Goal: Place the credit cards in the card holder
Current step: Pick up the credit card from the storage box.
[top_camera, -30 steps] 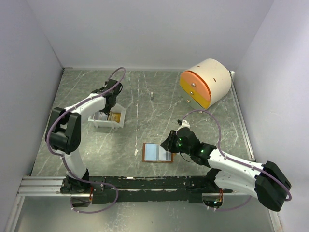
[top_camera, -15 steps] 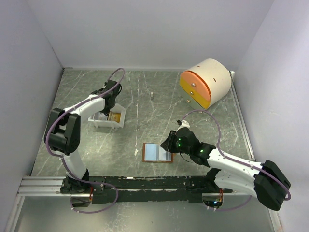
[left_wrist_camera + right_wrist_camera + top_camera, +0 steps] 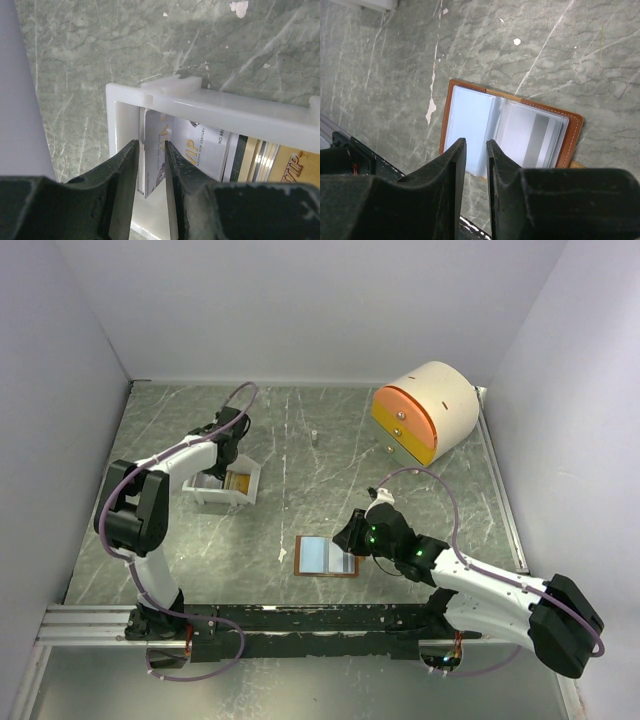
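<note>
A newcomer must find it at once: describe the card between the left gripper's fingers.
Find the white tray at the table's left side. Cards stand on edge inside it; yours is the silver-grey card nearest the tray's end wall. Only it, not the gold cards farther along, sits within the left gripper.

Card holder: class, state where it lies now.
Top view: the card holder lies open at the front middle of the table, just left of the right gripper, well right of the white tray.

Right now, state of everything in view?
holder, open flat, pockets up.
cards, on edge in tray.
left gripper, jaws flank a silver card, grip unclear.
right gripper, jaws slightly apart over holder, empty.
drawer unit, drawers shut.
</note>
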Controlling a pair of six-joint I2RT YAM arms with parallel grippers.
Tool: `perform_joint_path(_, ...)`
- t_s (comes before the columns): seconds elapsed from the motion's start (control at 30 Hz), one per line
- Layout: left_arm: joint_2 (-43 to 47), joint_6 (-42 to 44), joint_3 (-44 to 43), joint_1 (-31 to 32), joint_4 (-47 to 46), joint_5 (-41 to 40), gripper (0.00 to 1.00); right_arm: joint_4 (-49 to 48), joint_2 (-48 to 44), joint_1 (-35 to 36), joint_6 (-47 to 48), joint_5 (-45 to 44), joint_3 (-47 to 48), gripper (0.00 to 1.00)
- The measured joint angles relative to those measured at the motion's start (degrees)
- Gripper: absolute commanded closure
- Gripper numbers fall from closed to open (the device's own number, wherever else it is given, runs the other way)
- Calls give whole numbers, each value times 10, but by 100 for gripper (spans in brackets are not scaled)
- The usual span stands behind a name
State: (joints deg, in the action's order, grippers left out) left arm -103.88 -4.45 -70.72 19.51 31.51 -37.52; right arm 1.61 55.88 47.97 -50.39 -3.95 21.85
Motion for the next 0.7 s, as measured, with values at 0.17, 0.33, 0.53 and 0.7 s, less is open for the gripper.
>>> perform_joint_path(0.17,-8,0,3,-2,-1,4,64,0,-7,0,0,-3,0,76)
perform_joint_path(0.33,-12,2,3,-4,-4,2,69,2,-16,0,-2,-5,-2,76)
perform_joint_path(0.53,-12,7,3,-6,-4,-8,84,10,-27,0,-2,-8,-3,76)
perform_joint_path(0.7,-12,10,1,-6,-3,-12,93,16,-28,0,-2,-9,-5,77)
